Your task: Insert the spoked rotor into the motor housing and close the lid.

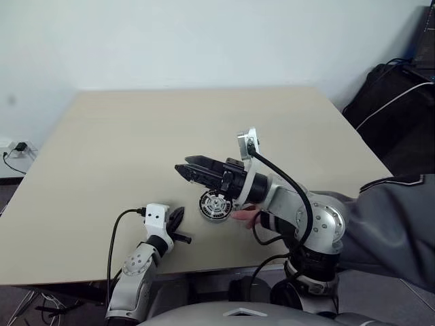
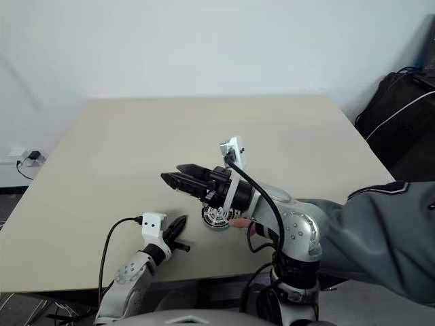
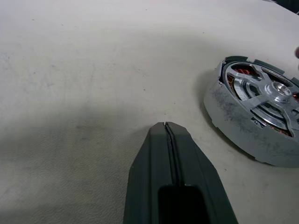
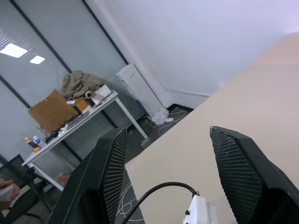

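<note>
The motor housing lies flat on the beige table, near its front edge. In it sits the silver spoked rotor, with copper coils showing between the spokes. A separate lid is out of view. My left gripper rests shut on the table just left of the housing, apart from it, with nothing between its closed fingers. Above the housing my right gripper is raised and points left, open and empty. A person's hand touches the housing's right side.
The person's grey sleeve reaches in from the right, behind my right arm. Black bags stand beyond the table's right edge. Low on the wall at the far left is a power socket. In the right wrist view a cluttered white desk stands further off.
</note>
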{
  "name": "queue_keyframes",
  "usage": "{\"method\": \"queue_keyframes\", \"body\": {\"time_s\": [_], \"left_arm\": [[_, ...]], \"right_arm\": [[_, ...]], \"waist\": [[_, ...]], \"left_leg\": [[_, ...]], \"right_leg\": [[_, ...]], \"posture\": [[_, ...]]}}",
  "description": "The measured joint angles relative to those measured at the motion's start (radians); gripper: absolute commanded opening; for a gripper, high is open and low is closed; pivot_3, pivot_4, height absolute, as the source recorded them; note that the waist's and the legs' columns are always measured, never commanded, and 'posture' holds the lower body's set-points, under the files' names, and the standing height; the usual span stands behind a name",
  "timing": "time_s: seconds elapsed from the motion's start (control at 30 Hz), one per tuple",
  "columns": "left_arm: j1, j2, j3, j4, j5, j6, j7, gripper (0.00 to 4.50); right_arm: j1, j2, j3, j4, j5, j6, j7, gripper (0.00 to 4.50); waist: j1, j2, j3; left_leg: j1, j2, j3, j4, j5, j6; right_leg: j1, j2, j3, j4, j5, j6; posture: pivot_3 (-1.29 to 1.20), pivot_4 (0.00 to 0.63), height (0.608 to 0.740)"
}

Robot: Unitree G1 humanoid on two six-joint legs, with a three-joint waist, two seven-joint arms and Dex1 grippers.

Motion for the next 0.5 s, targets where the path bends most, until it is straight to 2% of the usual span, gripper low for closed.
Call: {"method": "queue_keyframes", "body": {"time_s": [0.5], "left_arm": [[-0.019, 0.005, 0.001, 0.0, 0.0, 0.0, 0.0, 0.0]], "right_arm": [[0.01, -0.076, 0.065, 0.004, 0.106, -0.057, -0.09, 3.03]], "waist": [[0.001, 0.0, 0.0]], "left_leg": [[0.0, 0.0, 0.0, 0.0, 0.0, 0.0]], "right_leg": [[0.0, 0.0, 0.0, 0.0, -0.001, 0.0]], "posture": [[0.0, 0.0, 0.74]]}}
